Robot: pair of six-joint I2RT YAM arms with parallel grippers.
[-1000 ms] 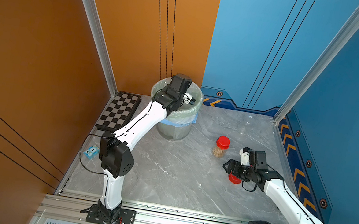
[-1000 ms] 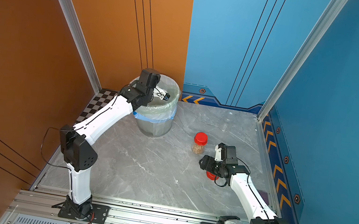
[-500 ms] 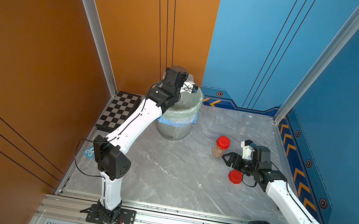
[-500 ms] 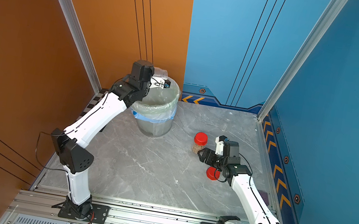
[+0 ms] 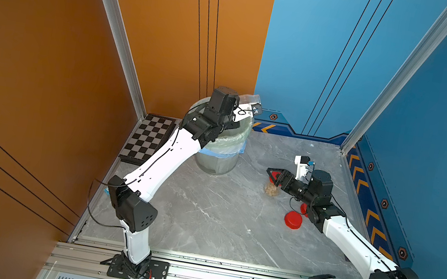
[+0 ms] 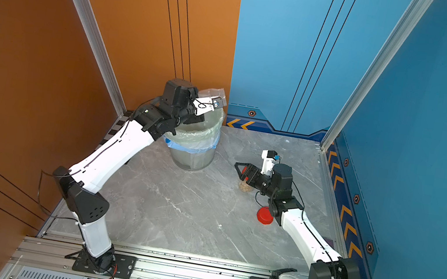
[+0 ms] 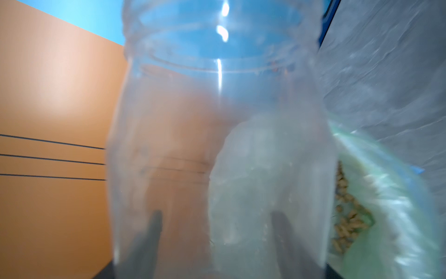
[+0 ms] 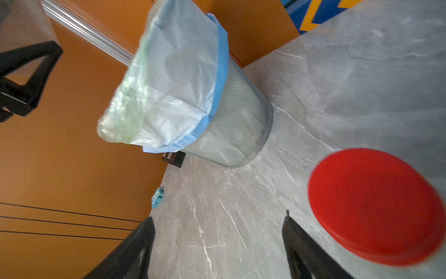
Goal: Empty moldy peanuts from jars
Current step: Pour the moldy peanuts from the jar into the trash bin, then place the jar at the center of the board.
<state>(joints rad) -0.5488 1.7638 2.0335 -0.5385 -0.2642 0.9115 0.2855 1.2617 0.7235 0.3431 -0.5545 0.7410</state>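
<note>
Both top views look steeply down from high above the front edge of the counter (image 5: 202,219), sharing nearly the whole scene. The left wrist view sits right against a clear jar (image 7: 217,145); the right wrist view, low and tilted, faces the bin (image 8: 193,96), a red lid (image 8: 374,212) close by.

On the grey marbled worktop (image 5: 202,219), a bag-lined bin (image 5: 217,160) and a checkerboard (image 5: 148,140) are set at the far left corner. A jar (image 5: 272,187) of peanuts (image 5: 270,191) is stood right of centre, a loose red lid (image 5: 293,220) laid near it.
</note>
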